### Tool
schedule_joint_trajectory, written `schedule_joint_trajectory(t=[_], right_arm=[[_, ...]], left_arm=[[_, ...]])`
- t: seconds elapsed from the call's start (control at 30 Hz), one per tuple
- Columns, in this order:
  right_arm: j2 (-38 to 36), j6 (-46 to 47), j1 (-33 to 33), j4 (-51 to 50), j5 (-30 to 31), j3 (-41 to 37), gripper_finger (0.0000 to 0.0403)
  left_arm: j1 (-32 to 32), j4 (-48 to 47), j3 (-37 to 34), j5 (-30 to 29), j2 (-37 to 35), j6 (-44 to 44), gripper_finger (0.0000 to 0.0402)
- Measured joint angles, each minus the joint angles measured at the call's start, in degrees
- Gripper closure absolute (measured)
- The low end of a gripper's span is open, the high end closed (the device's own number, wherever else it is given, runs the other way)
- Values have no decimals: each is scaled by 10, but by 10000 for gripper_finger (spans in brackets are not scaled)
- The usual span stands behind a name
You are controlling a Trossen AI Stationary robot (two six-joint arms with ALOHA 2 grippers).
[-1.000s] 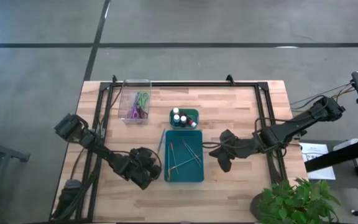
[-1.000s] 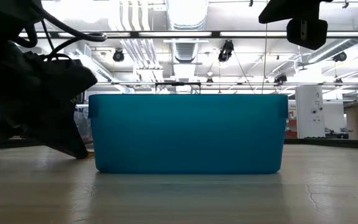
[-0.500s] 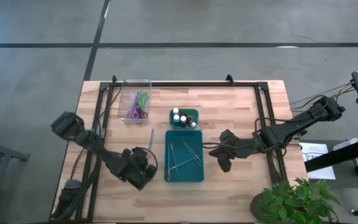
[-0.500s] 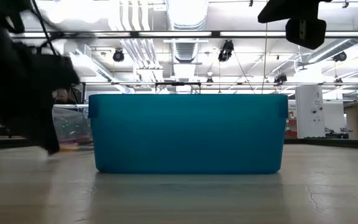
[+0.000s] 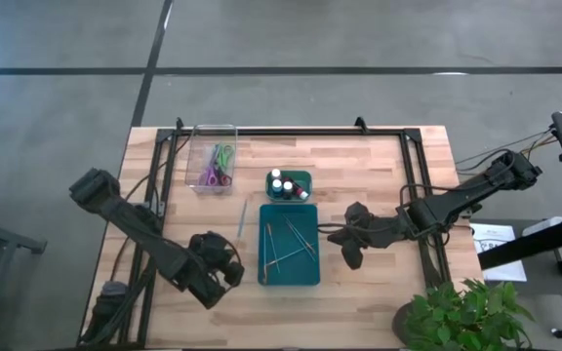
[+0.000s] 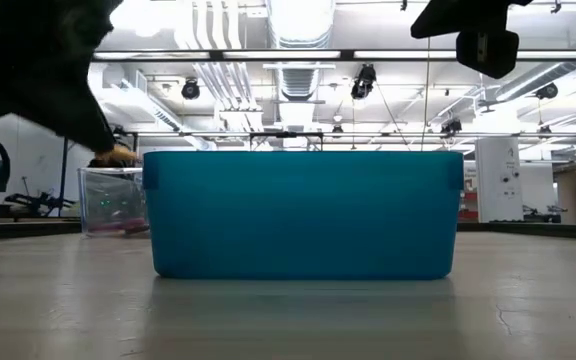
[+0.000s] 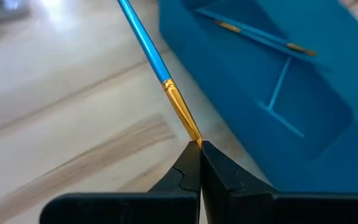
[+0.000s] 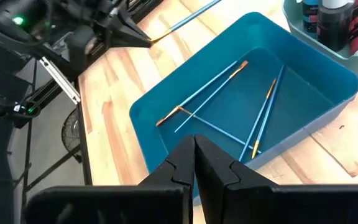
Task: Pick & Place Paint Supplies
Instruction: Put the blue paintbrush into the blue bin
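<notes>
The left gripper [image 7: 199,163] is left of the teal tray [image 5: 312,271], near the front of the table [image 5: 379,156]. Its fingers pinch the gold tip of a blue brush [image 7: 146,45], which sticks out past the tray's left side. Five more brushes [image 8: 219,93] lie inside the tray. The right gripper [image 8: 194,158] hangs just right of the tray with its fingers pressed together, holding nothing. Paint bottles [image 5: 283,185] stand in a small green cup [image 5: 301,177] behind the tray. Scissors [image 5: 219,166] lie in the clear box [image 5: 194,146] at the far left.
</notes>
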Motion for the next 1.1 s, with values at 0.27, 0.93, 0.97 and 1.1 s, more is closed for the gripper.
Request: schedule_joint_trajectory(t=[0.27,0.93,0.97,1.1], right_arm=[[0,-13,0,0,9,0,394],[-32,-89,0,1,24,0,394],[-39,-95,0,-2,25,0,394],[-66,-115,0,-13,37,0,394]], left_arm=[[0,50,49,-17,0,95,401],[54,202,92,0,72,226,401],[54,208,93,0,76,225,401],[54,228,92,3,91,222,401]])
